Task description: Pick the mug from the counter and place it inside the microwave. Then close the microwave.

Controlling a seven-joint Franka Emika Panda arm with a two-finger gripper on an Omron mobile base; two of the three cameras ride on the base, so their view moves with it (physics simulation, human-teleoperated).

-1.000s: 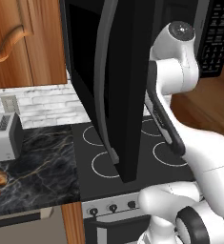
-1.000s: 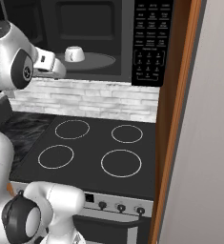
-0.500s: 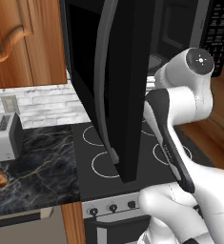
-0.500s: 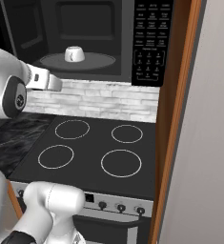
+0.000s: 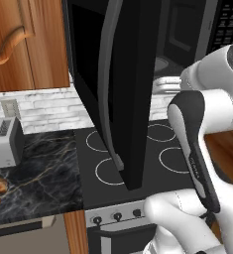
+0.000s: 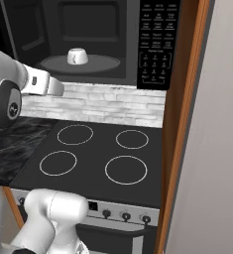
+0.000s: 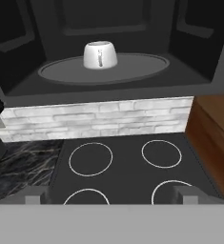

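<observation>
Mug (image 7: 100, 55) upside down on turntable (image 7: 132, 69) inside microwave (image 6: 152, 44), well apart from my gripper (image 7: 111, 194). Gripper empty, jaws wide, above stovetop (image 6: 95, 154). Door (image 5: 123, 89) wide open, jutting over stovetop, handle (image 5: 107, 74) on near edge. Closing not yet done. Risk: my arm beside door; careless swing could snag elbow or slam door, jolting mug.

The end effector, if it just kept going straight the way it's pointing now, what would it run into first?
Probably the mug, sitting upside down on the turntable inside the open microwave. The open end effector faces it over the stovetop, with nothing between. Depth is unclear; slightly lower, it would meet the brick backsplash.
</observation>
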